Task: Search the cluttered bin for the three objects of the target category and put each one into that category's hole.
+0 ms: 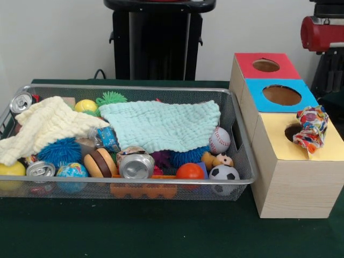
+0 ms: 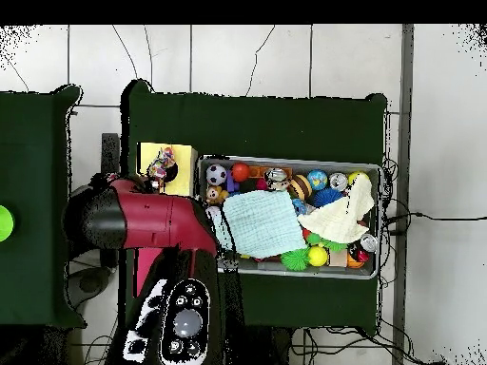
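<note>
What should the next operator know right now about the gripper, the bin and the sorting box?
Gripper: raised near the sorting box; the red arm is folded over the box side of the table.
Wire bin: still cluttered with balls, crushed cans, a mint cloth and a cream cloth on top.
Sorting box: red, blue and yellow holes. A multicoloured fabric piece sits at the yellow hole, half in.
Done: apparently that one piece only, not fully dropped.
Left: push it through, then find the remaining targets.
</note>
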Controlling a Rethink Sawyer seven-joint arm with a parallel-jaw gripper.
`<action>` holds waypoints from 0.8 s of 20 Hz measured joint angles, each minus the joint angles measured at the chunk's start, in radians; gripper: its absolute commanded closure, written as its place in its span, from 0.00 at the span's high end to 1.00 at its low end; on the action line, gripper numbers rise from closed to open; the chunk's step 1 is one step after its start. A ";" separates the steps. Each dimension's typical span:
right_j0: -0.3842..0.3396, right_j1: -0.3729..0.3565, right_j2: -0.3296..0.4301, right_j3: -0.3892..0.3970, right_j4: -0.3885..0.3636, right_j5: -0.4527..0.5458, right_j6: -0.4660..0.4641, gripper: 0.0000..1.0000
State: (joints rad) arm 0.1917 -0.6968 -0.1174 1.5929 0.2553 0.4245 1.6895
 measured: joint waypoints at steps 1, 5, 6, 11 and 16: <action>0.000 0.001 0.000 0.000 0.000 0.000 0.003 0.00; 0.000 0.013 0.000 0.000 0.000 -0.015 0.010 0.00; -0.001 0.019 0.000 0.000 0.000 -0.027 0.010 0.00; -0.002 0.049 0.000 -0.001 0.000 -0.086 0.010 0.00; -0.002 0.087 0.000 -0.001 0.000 -0.140 0.010 0.00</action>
State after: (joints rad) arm 0.1893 -0.6103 -0.1176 1.5919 0.2557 0.2847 1.6996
